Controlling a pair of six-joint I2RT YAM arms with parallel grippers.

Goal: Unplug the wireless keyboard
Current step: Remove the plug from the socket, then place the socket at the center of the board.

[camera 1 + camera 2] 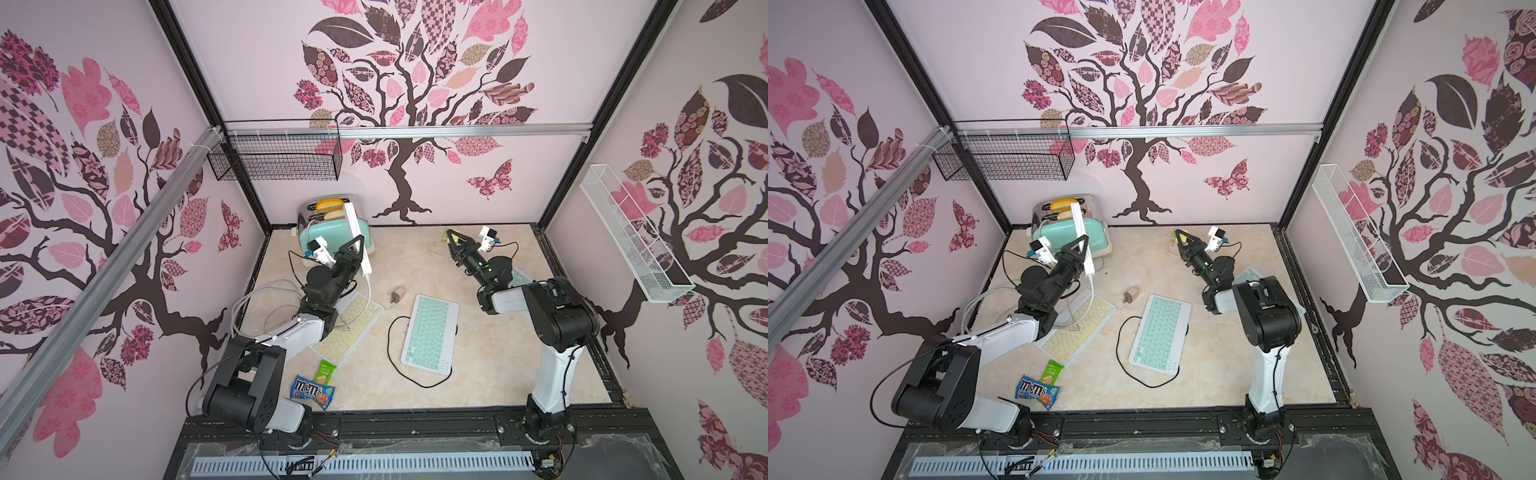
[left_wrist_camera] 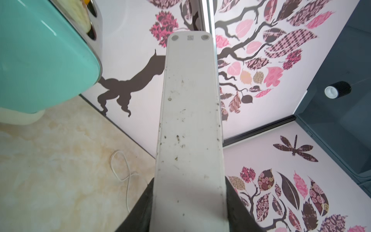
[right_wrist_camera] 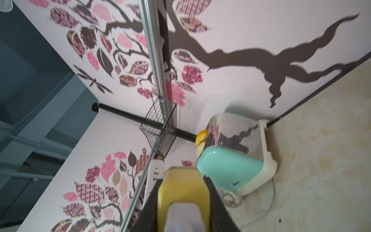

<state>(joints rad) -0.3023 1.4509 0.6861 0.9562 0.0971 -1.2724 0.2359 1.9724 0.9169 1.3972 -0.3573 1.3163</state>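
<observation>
Pointing at back wall (image 1: 457,187), power strip (image 2: 190,120) clenched in left jaws, yellow plug (image 3: 182,186) in right jaws

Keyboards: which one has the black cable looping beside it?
The mint keyboard mid-table: a black cable loops along its side and near end. The yellow keyboard, under the left arm, has only a white cable across it.

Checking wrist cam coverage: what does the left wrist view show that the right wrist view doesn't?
Left wrist only: left end effector clamped on the power strip, its plain back showing. Right wrist only: right end effector gripping a yellow plug; black wire basket. Both: teal toaster, table, and the power strip, though right wrist catches only its socket side.
</observation>
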